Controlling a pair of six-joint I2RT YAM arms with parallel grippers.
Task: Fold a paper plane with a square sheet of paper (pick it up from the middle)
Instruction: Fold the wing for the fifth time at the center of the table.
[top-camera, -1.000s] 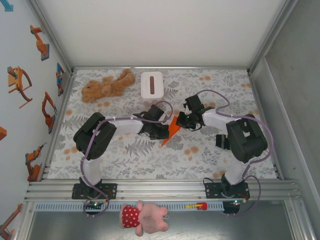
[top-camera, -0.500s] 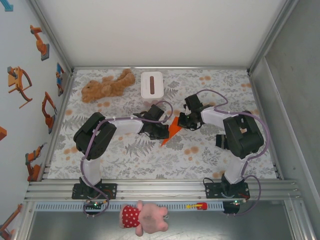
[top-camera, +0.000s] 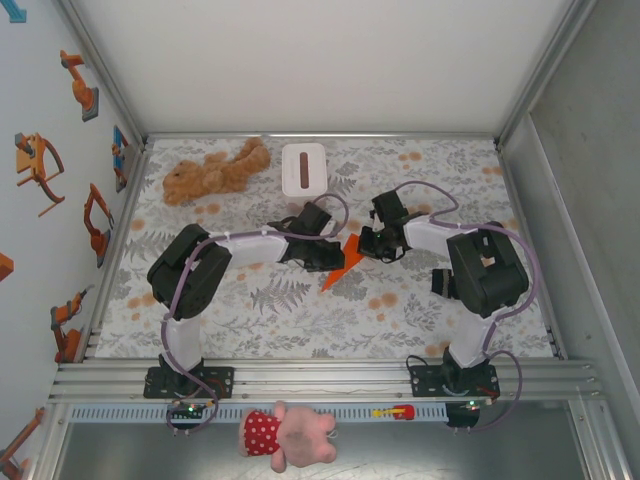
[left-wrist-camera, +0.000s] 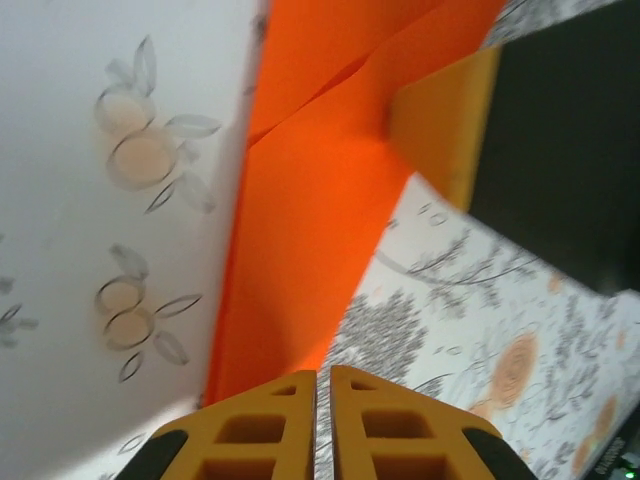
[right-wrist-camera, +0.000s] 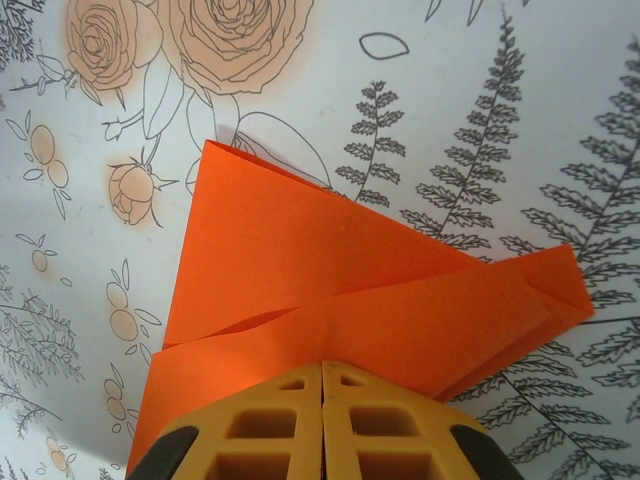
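Both grippers meet near the middle of the white floral-printed tablecloth (top-camera: 300, 320). Only the right one looks pinched shut on the thin bright orange paper (top-camera: 343, 264), which is already creased into a long tapering wedge. My left gripper (top-camera: 326, 258) is just over the wedge's left edge; my right gripper (top-camera: 366, 246) has its far right end. I judge the right gripper's hold is there to keep the folded layers in place while the next crease is set, since no grip at all would let the flaps spring open.

On the left wrist camera, the left gripper (left-wrist-camera: 323, 376) has its yellow fingers (left-wrist-camera: 260, 430) slightly apart at the wedge's narrow end; a yellow finger of the right gripper (left-wrist-camera: 440, 130) touches the paper at the other end. On the right wrist camera, the right gripper (right-wrist-camera: 322, 368) is closed tight against the overlapping flaps of the orange paper (right-wrist-camera: 330, 290); the point runs off to the right.

The wedge sits between the two grippers, just near of the white tissue box (top-camera: 303, 170); whether it rests on the cloth or hangs slightly above it, I cannot tell.
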